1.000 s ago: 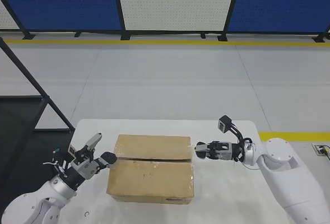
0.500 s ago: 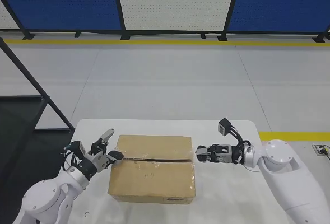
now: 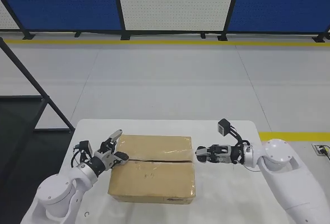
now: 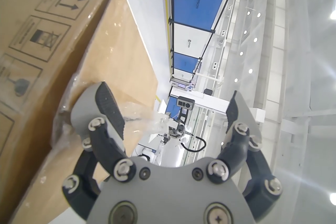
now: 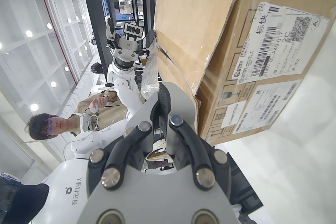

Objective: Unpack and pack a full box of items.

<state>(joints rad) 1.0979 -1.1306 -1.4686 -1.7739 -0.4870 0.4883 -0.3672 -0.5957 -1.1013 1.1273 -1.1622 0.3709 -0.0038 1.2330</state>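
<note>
A crumpled strip of clear tape (image 5: 150,72) is pinched between the fingers of the right gripper (image 5: 164,97), just beside the cardboard box (image 5: 210,33) (shipping labels (image 5: 273,38) are stuck on its near end). The box is set on the white worktop (image 5: 302,135). At its far end the left gripper (image 5: 130,33) is seen, fingers spread.

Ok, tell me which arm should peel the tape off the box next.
Right, probably. The right gripper is shut on the loose clear tape strip at its end of the box seam. The left gripper is open at the other end, gripping nothing.
</note>
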